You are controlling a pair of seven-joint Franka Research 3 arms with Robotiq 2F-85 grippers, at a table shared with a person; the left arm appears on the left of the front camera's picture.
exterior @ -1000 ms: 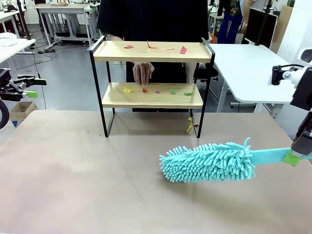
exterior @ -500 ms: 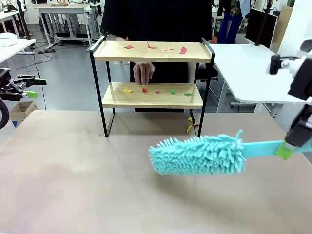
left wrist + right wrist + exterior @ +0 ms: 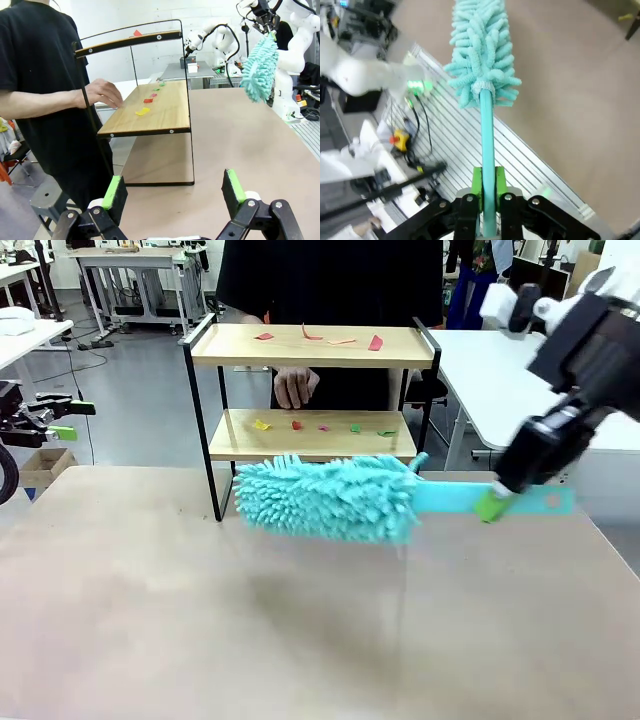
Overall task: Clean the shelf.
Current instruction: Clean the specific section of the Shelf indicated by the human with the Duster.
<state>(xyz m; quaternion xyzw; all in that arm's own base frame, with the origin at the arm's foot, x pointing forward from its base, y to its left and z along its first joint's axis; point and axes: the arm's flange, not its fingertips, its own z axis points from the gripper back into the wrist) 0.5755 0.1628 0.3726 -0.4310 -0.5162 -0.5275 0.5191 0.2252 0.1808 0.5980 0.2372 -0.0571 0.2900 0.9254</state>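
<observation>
The shelf (image 3: 230, 345) stands at the table's far side, with small coloured paper scraps (image 3: 376, 342) on both wooden boards. My right gripper (image 3: 490, 505) is shut on the flat handle of a teal fluffy duster (image 3: 325, 498). The duster hangs level in the air, just in front of the lower board. In the right wrist view its head (image 3: 480, 50) points away from the gripper (image 3: 488, 187). My left gripper (image 3: 72, 420) waits open at the far left, its jaws wide and empty in its own view (image 3: 173, 189). A person's hand (image 3: 294, 388) rests at the lower board (image 3: 165, 110).
A person in black stands right behind the shelf. A white table (image 3: 500, 380) adjoins on the right. A cardboard box (image 3: 45, 465) sits on the floor at the left. The near half of the brown tabletop (image 3: 200, 620) is bare.
My right arm has lifted the duster higher and swung it left and toward the shelf. The left arm and the person's hand have stayed put.
</observation>
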